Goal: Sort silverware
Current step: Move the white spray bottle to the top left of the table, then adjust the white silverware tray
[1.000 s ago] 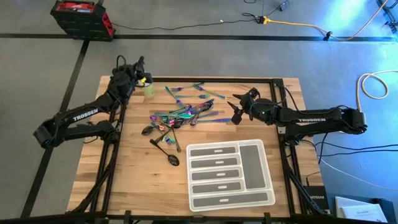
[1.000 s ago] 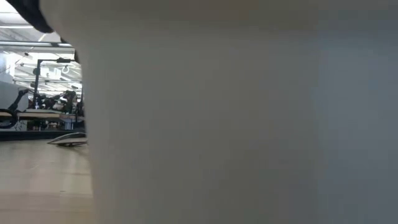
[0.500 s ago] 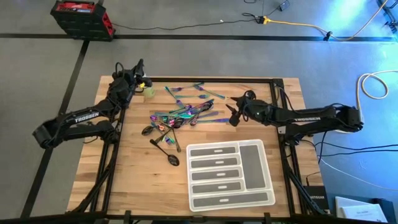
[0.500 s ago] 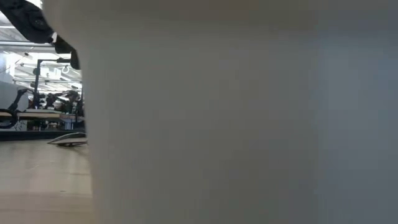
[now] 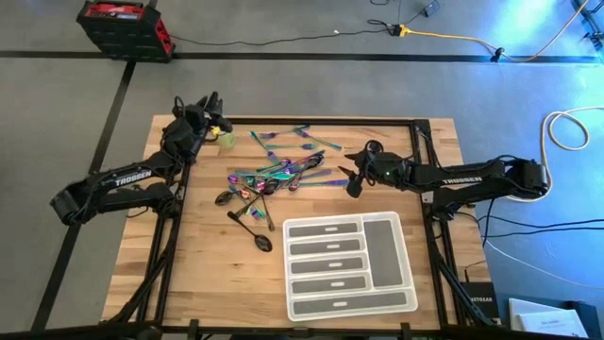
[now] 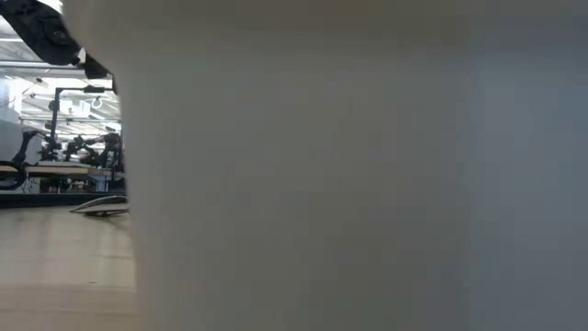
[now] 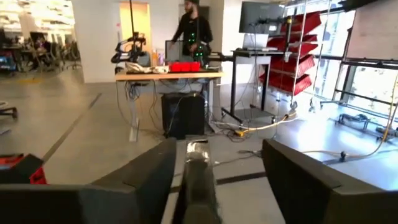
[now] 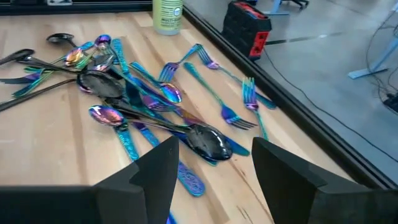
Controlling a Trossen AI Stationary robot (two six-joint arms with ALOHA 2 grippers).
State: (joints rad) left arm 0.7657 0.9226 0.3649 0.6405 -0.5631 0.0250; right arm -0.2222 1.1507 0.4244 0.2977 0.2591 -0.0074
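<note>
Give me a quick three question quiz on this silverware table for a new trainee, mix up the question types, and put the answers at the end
1. True or false: the white compartment tray already holds some silverware.
2. Which gripper is nearer the silverware pile? A) left gripper B) right gripper
3. Fill in: the yellow-green spray bottle stands near the table's far ____ corner, seen from the high view.

Key
1. False: its compartments show only grey liners.
2. B: it sits open just beside the pile, while the left gripper is up by the bottle.
3. Left.
</note>
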